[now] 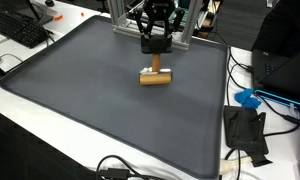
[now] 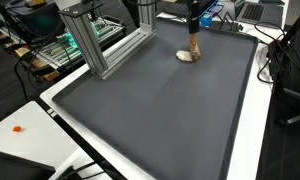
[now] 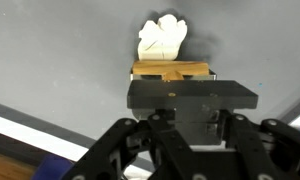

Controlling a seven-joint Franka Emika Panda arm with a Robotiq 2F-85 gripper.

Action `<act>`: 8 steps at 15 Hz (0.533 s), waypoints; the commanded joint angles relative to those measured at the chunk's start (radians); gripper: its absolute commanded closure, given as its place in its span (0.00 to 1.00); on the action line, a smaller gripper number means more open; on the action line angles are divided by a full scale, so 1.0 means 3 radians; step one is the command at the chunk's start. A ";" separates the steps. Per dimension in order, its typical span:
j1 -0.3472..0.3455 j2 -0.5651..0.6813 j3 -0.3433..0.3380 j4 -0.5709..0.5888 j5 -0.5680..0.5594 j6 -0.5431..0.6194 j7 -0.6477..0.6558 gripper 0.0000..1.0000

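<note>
Facing wood block [image 3: 170,71] w/ white lump [image 3: 162,40] just behind, jaws hidden, spread or shut unclear.

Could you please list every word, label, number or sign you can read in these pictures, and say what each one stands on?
No text can be read in any view.
Wooden block: no marking shows.
White object: no marking shows.
Keyboard: key legends too small to read.
Green circuit board: any print too blurred to read.
</note>
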 commanded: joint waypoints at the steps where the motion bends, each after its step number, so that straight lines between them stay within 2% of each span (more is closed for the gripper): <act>1: 0.0002 -0.0051 -0.0049 -0.0035 -0.0072 -0.0365 0.0202 0.78; 8: 0.0002 -0.0081 -0.0040 -0.0133 0.0018 -0.0425 0.0233 0.78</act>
